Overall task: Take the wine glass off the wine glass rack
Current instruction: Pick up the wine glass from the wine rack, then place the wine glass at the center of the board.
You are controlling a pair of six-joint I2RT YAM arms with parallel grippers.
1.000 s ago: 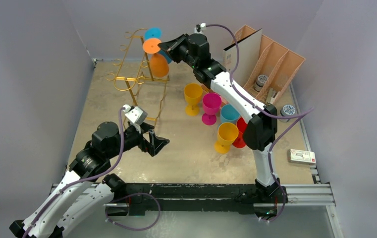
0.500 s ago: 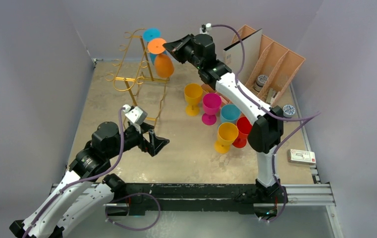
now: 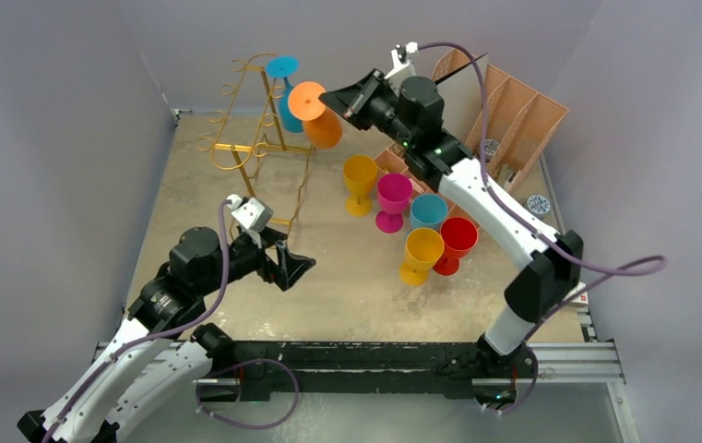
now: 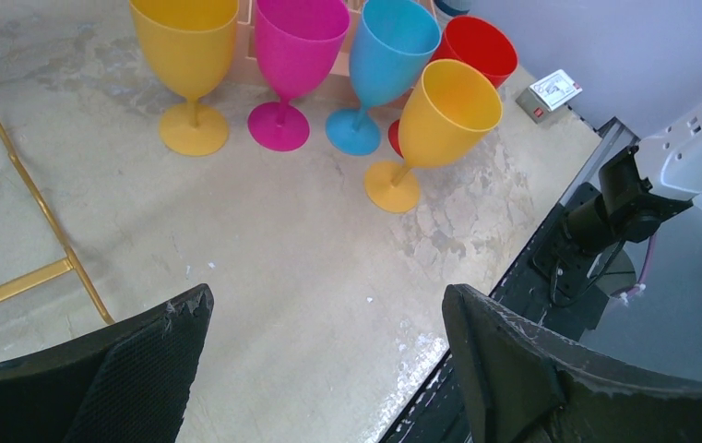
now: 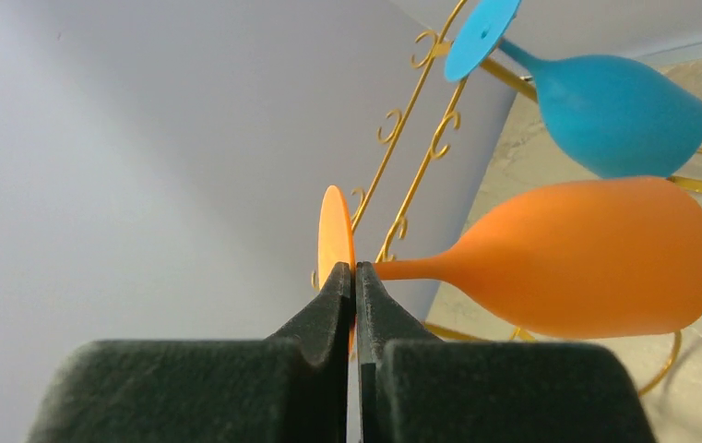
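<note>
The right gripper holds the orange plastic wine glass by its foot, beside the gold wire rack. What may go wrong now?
1. The right gripper pinches only the thin flat foot of the orange plastic wine glass. The bowl sticks out sideways, so the glass may pivot or slip out.
2. Its bowl lies close to the blue plastic wine glass hanging on the tall gold wire rack. A swing may knock that one off.

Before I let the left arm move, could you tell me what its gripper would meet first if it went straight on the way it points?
Probably the table: the left gripper, jaws open, tilts down toward it. The nearest yellow glass stands beyond, though depth is hard to judge.
</note>
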